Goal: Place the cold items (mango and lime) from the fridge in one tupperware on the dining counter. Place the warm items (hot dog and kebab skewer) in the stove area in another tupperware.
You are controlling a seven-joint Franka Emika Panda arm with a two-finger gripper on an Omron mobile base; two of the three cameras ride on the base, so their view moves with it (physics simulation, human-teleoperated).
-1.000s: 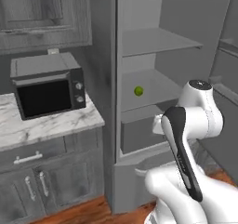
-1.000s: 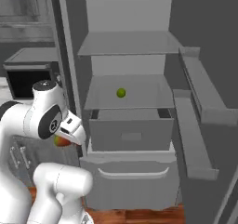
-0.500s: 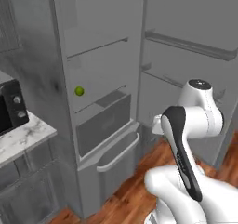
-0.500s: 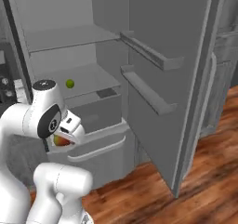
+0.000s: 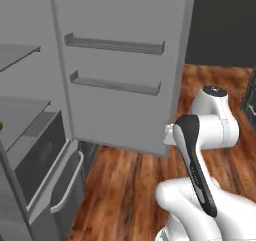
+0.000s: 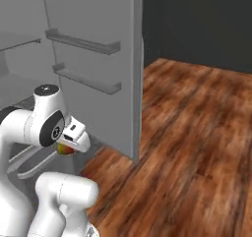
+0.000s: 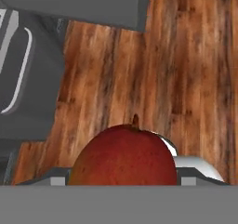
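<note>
While wood-grain floor [image 7: 186, 56] lies below, fingers [image 7: 58, 177] clasp round, smooth-skinned mango [image 7: 124, 155]

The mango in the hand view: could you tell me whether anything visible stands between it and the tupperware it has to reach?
The mango sits in the hand, shut on it. Ahead lie wooden floor and the open fridge door; the tupperware's place cannot be told here, so no obstacle can be judged.
</note>
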